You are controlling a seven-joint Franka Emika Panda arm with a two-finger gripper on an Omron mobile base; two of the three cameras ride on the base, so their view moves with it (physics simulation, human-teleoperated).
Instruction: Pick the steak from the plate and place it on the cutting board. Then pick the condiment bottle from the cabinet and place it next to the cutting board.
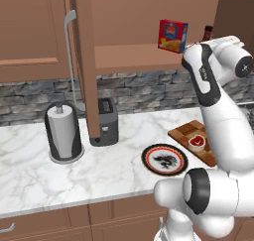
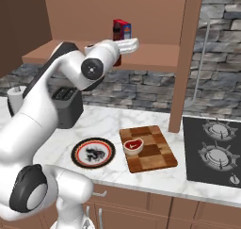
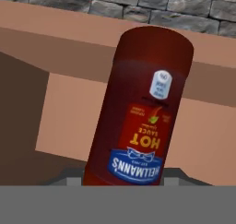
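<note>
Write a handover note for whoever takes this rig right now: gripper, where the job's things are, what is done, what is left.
Gripper: up at the cabinet shelf, right at the condiment bottle; the hand view has the bottle dead ahead and close. Whether the fingers are clamped on it cannot be told.
Steak: on the cutting board. Done.
Plate: on the counter left of the board, nothing on it.
Red and yellow box: on the shelf beside the bottle; leave it.
Left: secure the bottle, bring it down, set it on the counter next to the board.
</note>
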